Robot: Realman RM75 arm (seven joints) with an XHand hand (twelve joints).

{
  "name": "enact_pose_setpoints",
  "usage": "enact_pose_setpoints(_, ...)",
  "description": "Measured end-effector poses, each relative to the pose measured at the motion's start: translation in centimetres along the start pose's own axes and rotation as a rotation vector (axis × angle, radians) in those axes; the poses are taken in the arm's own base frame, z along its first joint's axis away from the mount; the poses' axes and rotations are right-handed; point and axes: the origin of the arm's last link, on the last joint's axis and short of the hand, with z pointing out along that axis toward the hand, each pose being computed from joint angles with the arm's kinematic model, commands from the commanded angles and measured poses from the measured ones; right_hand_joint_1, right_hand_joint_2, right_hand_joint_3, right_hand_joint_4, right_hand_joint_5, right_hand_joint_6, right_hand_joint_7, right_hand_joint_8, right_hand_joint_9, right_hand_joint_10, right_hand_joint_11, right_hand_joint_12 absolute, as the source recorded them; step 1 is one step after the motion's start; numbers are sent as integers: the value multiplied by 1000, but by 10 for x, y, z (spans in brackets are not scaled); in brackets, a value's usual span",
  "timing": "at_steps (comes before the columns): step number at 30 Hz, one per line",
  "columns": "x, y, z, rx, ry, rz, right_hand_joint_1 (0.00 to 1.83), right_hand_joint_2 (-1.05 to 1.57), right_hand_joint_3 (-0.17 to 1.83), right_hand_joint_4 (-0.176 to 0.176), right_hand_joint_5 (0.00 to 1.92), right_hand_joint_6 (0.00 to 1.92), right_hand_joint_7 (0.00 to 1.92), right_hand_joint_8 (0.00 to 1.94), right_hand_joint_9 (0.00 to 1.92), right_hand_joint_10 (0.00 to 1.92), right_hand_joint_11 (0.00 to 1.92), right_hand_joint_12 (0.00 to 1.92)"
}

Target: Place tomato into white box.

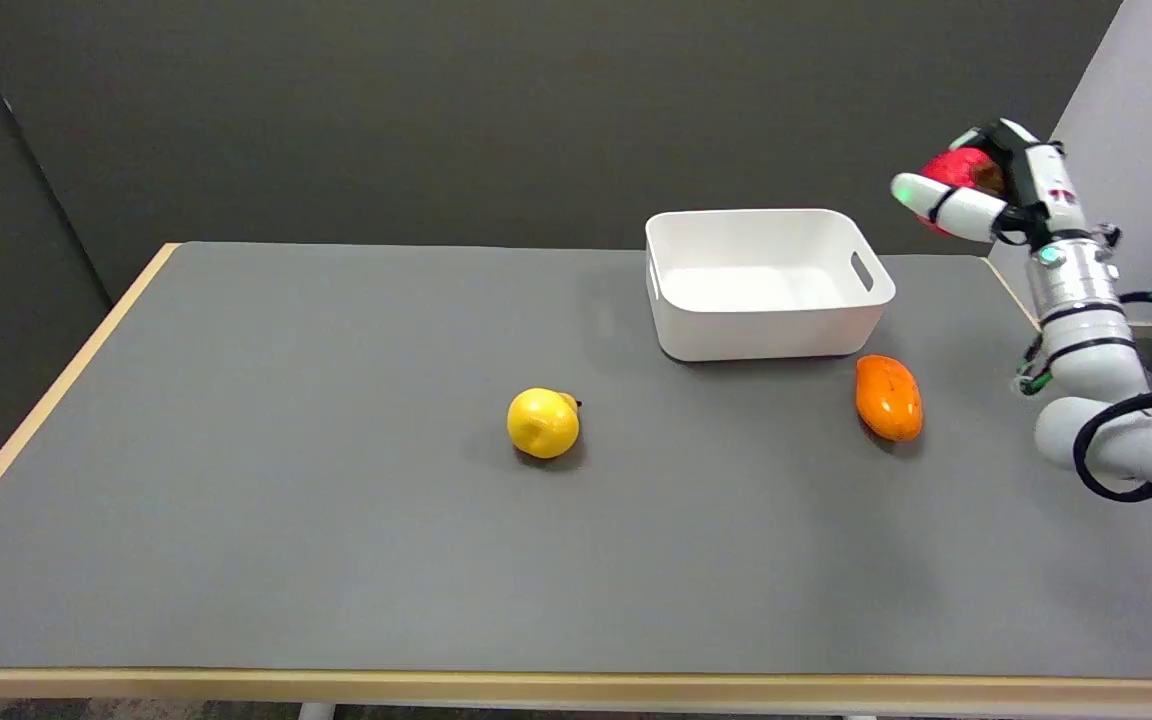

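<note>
A red tomato (956, 168) was held up in the air by the right hand (981, 190).

A yellow fruit (543, 423) was seen in the middle of the grey table (236, 450). Further right, the white box (766, 283) was set near the far edge, and an orange fruit (888, 397) was laid just in front of its right corner. The tomato was gripped by closed fingers, up high and just right of the box, not over it. The white arm was bent upward from the lower right. Dark walls were seen behind the table.
</note>
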Motion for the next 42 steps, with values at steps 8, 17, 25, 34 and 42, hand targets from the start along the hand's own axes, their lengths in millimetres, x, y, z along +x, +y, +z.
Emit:
enact_pose_setpoints(8,-36,-37,4,110,-110,77,1337,1170,147,-176,535,1663,798,1255,796,1402,890,1657)
enact_pose_setpoints(17,-92,-74,5,187,-273,122,1337,1178,131,-176,535,1665,797,1258,796,1403,896,1624)
enact_pose_setpoints(25,-135,-90,11,210,-371,78,1338,1170,144,-176,542,1662,797,1253,793,1397,870,1621)
enact_pose_setpoints(34,-160,-87,22,197,-406,-97,1331,1199,118,-176,519,1697,762,1300,770,1436,904,1646)
enact_pose_setpoints(42,-165,-75,28,155,-406,-214,781,831,910,110,264,925,426,575,412,902,183,1522)
